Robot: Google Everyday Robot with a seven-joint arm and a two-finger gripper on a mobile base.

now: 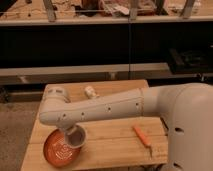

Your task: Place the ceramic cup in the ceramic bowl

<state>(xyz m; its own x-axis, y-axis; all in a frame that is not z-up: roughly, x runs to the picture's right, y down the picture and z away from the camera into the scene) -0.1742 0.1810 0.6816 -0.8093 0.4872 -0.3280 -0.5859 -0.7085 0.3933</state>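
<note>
Whitish-grey ceramic cup (76, 138), upright, mouth up, clamped by jaws of gripper (69, 133) above ceramic bowl (54, 151).

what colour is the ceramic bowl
The ceramic bowl is orange-red, pale centre pattern (camera view); gripper at the ceramic cup.

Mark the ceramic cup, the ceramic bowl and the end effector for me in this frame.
ceramic cup (76, 143): camera view, its pale outer wall.
ceramic bowl (50, 150): camera view, bare orange inside near the left rim.
end effector (70, 132): camera view, its tip at the cup's top edge, over the bowl's right side.
</note>
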